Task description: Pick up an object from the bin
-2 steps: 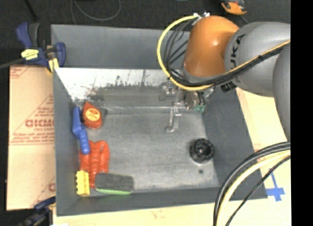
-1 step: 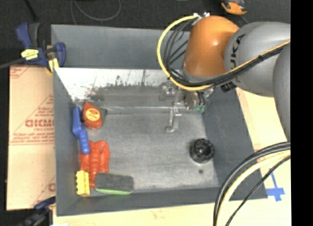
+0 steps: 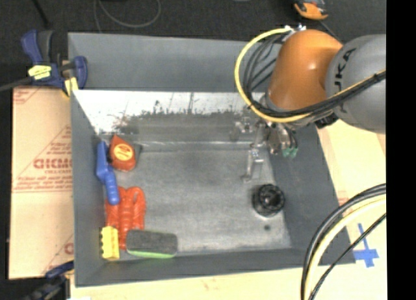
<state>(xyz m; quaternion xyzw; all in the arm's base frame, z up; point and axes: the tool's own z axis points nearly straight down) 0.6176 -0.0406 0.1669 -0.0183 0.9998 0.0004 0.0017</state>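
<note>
A grey metal bin (image 3: pixel 195 65) seen from above, with sloping walls and a scuffed flat floor. A grey robot arm (image 3: pixel 364 78) reaches in from the right. Its wrist carries a rounded orange cover (image 3: pixel 302 65) looped with yellow and black cables.

Below the cover the gripper (image 3: pixel 265 152) hangs over the right half of the floor, near the back wall. Its fingers (image 3: pixel 250 162) appear parted, with nothing between them. One slim metal finger points down towards the floor. The other is harder to make out under the wrist.

Most of the loose things lie in a row along the left wall, well apart from the gripper:
- a red-orange ridged toy (image 3: pixel 127 208)
- a dark block with a green edge (image 3: pixel 151 243), lying flat at the front
- a blue knobbly piece (image 3: pixel 104 172), lengthwise along the wall
- a round orange piece (image 3: pixel 122 154) near the back
- a small yellow brick (image 3: pixel 109 243) in the front corner

The nearest thing is a black round object (image 3: pixel 268 199). It sits alone on the floor, apart from the gripper, on the side towards the front wall and slightly to the right.

As I judge it, this is the likely target. It is round, so it has no long axis to line up with. The gripper would only need to shift a little towards the front of the bin and then go down.
</note>
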